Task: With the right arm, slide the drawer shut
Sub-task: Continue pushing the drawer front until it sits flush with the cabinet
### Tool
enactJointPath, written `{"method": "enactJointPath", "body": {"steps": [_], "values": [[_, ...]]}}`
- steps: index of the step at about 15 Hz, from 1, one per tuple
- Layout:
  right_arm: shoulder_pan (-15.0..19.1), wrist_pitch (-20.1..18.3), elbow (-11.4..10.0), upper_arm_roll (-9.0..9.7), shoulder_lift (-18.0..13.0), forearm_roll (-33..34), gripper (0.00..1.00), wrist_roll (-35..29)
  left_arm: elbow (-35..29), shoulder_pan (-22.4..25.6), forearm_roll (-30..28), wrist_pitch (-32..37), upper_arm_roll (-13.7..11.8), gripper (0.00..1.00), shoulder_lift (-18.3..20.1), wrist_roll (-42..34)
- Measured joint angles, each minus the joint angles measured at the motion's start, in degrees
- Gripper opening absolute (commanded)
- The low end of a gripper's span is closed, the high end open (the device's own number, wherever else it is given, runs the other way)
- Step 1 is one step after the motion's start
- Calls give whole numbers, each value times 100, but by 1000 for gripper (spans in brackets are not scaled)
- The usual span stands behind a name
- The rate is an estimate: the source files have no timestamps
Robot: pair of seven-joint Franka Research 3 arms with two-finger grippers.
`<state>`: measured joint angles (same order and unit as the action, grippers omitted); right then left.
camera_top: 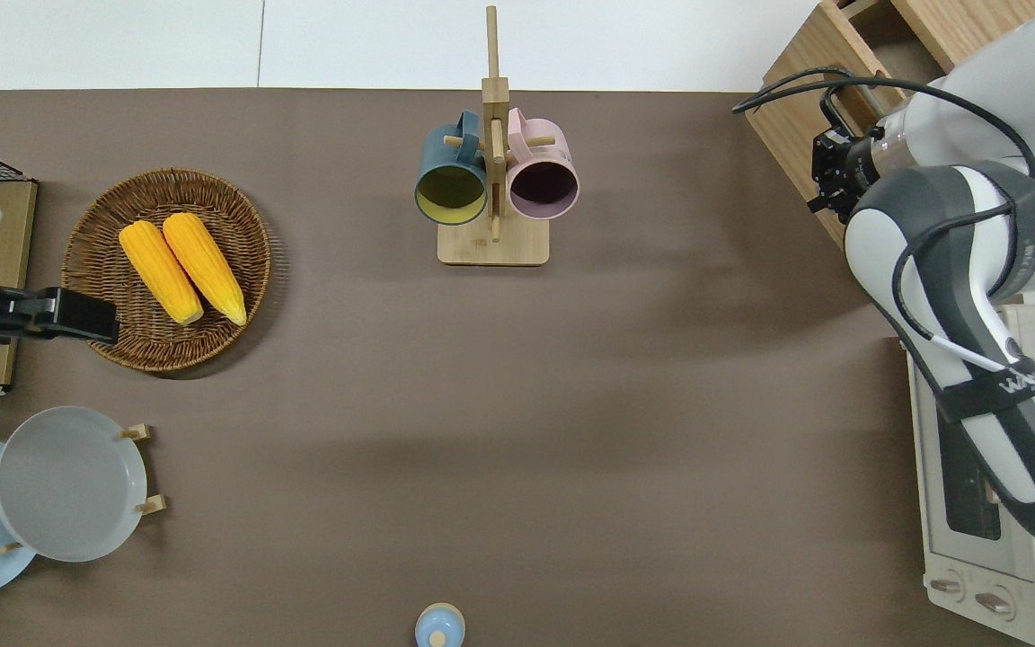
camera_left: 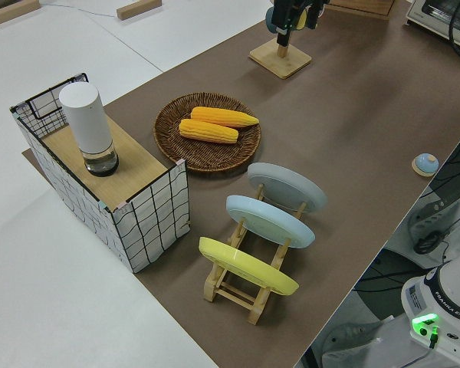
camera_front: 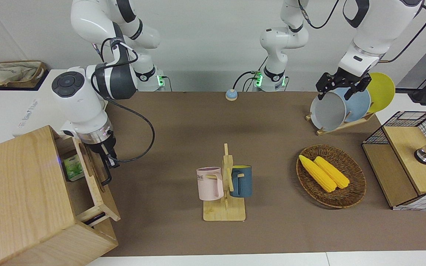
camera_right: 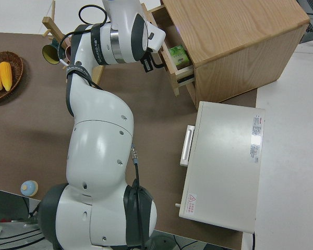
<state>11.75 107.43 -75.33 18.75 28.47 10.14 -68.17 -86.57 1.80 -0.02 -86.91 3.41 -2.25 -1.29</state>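
Drawer (camera_front: 87, 177), partly open at the bench's (camera_front: 264, 122) right-arm end, holds a green packet (camera_front: 73, 168). Right end effector (camera_front: 109, 162), at the packet's 3 o'clock, touches its black handle (camera_front: 105, 173); finger spread unclear. Left arm parked.

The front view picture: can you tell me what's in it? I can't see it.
The right gripper is at the black handle of a pale-wood drawer that sticks partly out of its cabinet, with a small green packet inside. On the brown table are a mug rack, a basket of corn and a plate rack.
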Motion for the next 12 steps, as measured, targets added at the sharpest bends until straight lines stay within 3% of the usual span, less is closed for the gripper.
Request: {"method": "enactJointPath", "body": {"steps": [12], "values": [[224, 312, 28, -194, 92, 1, 0, 598, 0, 0, 0, 0, 0, 993, 0, 0]]}}
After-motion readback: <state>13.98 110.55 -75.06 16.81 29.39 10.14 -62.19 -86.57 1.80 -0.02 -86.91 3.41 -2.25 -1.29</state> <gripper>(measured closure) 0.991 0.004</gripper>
